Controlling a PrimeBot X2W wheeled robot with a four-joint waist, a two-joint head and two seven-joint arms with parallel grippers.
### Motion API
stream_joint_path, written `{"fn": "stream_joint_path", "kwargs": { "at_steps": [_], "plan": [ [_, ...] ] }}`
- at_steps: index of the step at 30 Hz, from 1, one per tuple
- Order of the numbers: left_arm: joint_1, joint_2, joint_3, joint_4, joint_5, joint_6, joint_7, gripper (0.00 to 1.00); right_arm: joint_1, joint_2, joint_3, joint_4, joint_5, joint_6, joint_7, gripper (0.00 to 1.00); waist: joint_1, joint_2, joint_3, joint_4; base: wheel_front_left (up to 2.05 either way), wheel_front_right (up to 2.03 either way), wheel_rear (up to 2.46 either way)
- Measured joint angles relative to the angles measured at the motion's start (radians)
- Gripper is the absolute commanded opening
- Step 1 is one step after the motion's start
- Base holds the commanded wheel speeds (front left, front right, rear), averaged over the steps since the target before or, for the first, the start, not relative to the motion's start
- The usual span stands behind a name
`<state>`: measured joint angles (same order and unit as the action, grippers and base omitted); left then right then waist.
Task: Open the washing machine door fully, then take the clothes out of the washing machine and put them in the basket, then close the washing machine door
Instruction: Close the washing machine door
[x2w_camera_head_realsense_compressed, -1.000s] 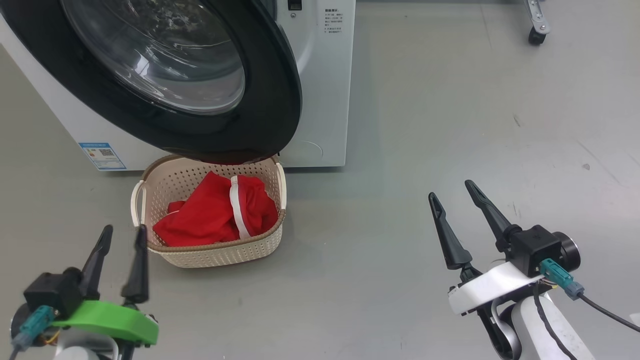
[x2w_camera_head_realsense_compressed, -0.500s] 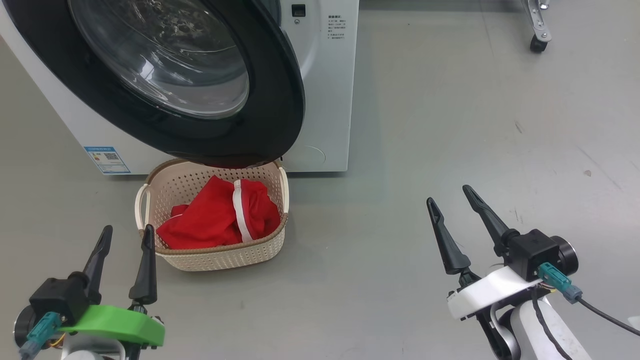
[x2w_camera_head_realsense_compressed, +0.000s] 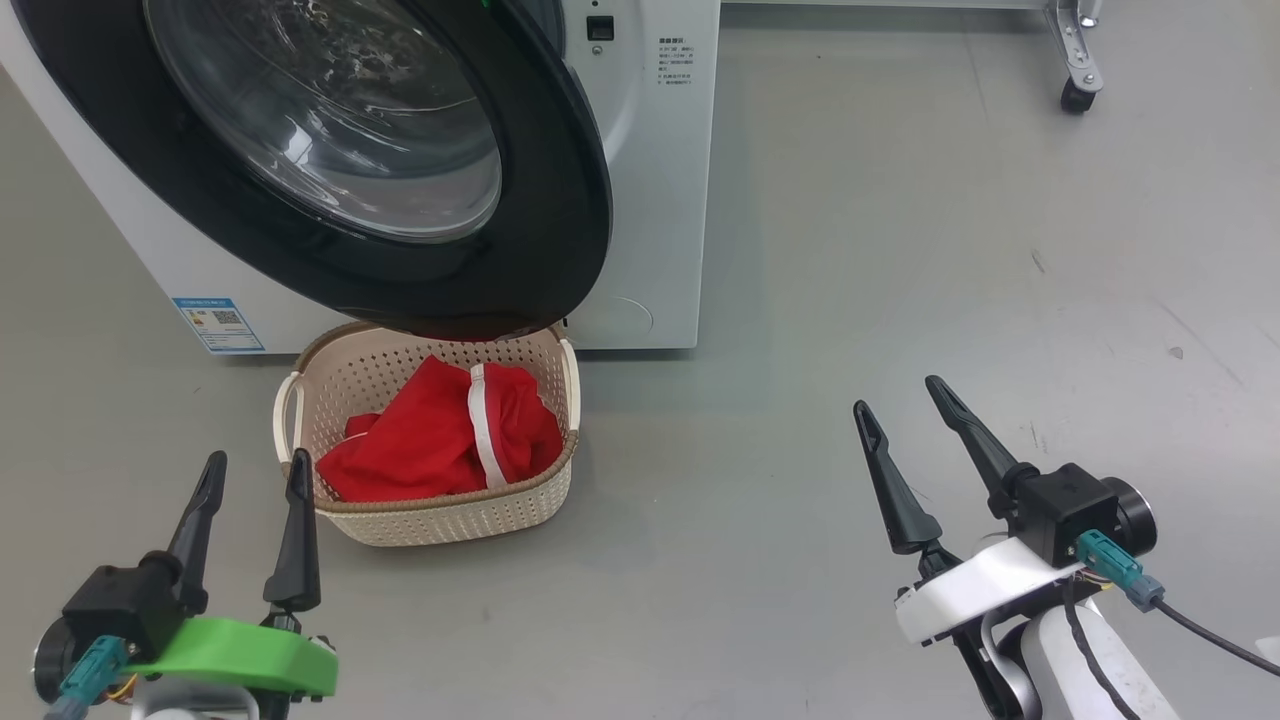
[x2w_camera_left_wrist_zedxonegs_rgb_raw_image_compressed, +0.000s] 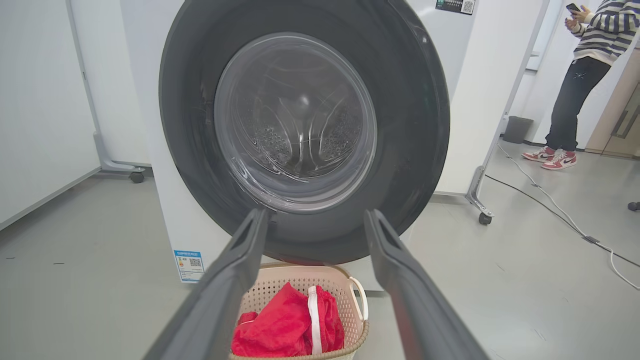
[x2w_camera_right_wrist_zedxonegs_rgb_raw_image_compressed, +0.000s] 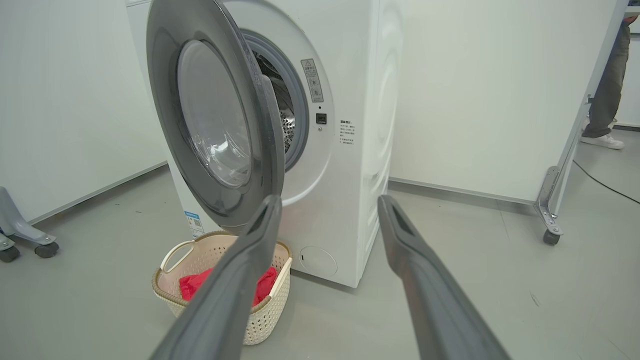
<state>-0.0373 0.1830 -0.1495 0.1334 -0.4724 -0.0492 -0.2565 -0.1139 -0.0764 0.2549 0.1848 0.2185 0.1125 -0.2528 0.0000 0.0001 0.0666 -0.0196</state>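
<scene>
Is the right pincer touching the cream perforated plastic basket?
Apart: the head view shows a wide stretch of grey floor between right pincer and basket.

Washing machine door — glossy black rim around clear, reflective glass; washing machine body smooth white, lightly shiny. Basket: matt cream perforated plastic with a brown woven-look rim, holding soft red cloth clothes with white trim. Floor — smooth grey, faintly scuffed.

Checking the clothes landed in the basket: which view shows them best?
The head view: it looks down into the basket, showing the red clothes almost whole. The left wrist view shows them low in frame, from a flatter angle; the right wrist view, a strip behind a finger of the right gripper.
</scene>
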Motion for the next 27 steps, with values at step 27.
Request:
{"fn": "stream_joint_path", "kwargs": {
  "at_steps": [27],
  "plan": [
    [0.019, -0.045, 0.041, -0.014, 0.062, -0.028, 0.0, 1.0, 0.0, 0.002, -0.004, -0.001, -0.001, 0.001, 0.0, 1.0, 0.0, 0.0, 0.009, 0.009, 0.0, 0.0, 0.0]
  ]
}}
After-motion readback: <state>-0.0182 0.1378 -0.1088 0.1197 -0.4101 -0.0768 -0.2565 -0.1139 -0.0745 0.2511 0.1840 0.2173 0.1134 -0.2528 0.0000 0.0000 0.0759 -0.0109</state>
